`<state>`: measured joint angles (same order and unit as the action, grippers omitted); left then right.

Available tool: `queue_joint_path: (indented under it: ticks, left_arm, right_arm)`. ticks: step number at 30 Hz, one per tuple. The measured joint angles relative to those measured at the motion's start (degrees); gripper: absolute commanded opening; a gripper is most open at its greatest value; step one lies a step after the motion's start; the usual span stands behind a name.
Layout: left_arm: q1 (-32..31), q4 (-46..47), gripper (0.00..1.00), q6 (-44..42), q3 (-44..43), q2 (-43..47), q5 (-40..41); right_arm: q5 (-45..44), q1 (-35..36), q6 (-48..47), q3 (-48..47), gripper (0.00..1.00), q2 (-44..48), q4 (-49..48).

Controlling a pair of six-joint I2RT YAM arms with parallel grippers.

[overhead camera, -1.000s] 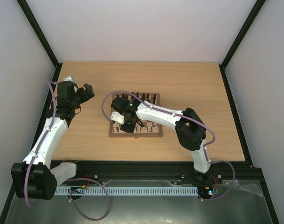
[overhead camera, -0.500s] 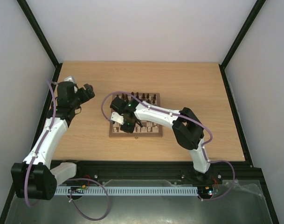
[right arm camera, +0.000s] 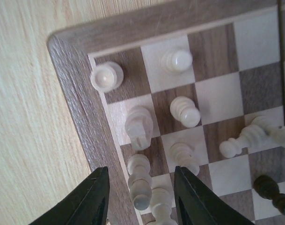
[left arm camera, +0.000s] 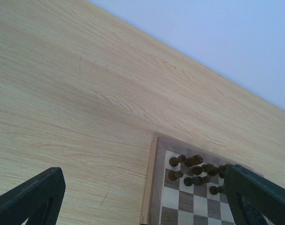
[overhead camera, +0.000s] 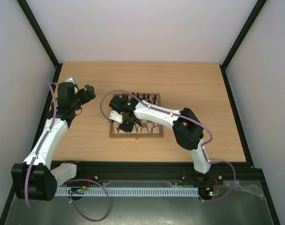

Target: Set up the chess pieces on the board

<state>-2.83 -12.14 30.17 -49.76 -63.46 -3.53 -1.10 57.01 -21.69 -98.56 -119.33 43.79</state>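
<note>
The board (overhead camera: 149,135) lies mid-table, with dark chess pieces (overhead camera: 143,98) along its far edge. My right gripper (overhead camera: 124,123) hangs over its near-left part. In the right wrist view this gripper (right arm camera: 142,199) is open, its fingers (right arm camera: 93,197) standing apart on either side of an upright cream piece (right arm camera: 141,180) near the board's border (right arm camera: 81,103), with a gap on each side. More cream pieces (right arm camera: 185,111) stand on the squares beyond, and one (right arm camera: 243,138) lies tilted. My left gripper (overhead camera: 88,92) is open over bare table left of the board, holding nothing.
The left wrist view shows the board's corner (left arm camera: 154,187) with several dark pieces (left arm camera: 193,171) clustered on it, and my left gripper (left arm camera: 147,208) above light wood tabletop (left arm camera: 86,93). One dark piece (right arm camera: 271,187) stands at the right of the right wrist view. Black frame posts and white walls ring the table.
My right gripper has opened from shut, letting go of the cream piece, and its wrist has shifted slightly toward the far side. The left arm has stayed put.
</note>
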Motion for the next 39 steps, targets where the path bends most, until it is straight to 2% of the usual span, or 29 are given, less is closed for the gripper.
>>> queue_joint_path:
  ticks: [10, 16, 21, 39]
  left_arm:
    - [0.28, 0.94, 0.94, 0.00, 0.07, 0.00, -1.88]
    - [0.28, 1.27, 0.93, 0.00, 0.35, 0.00, -2.60]
    - [0.28, 1.62, 0.93, 0.00, 0.35, 0.00, -3.26]
    - [0.39, 2.38, 0.92, 0.00, 0.98, -0.04, -4.48]
  right_arm:
    - [2.58, -1.97, 1.42, -2.34, 0.37, 3.69, 1.05]
    - [1.90, -8.72, 3.15, -1.90, 0.46, 4.24, 0.26]
    - [0.66, -11.43, 4.11, 0.50, 0.46, 4.20, -0.96]
    - [0.17, -12.79, 5.38, 0.96, 0.30, -0.33, -3.96]
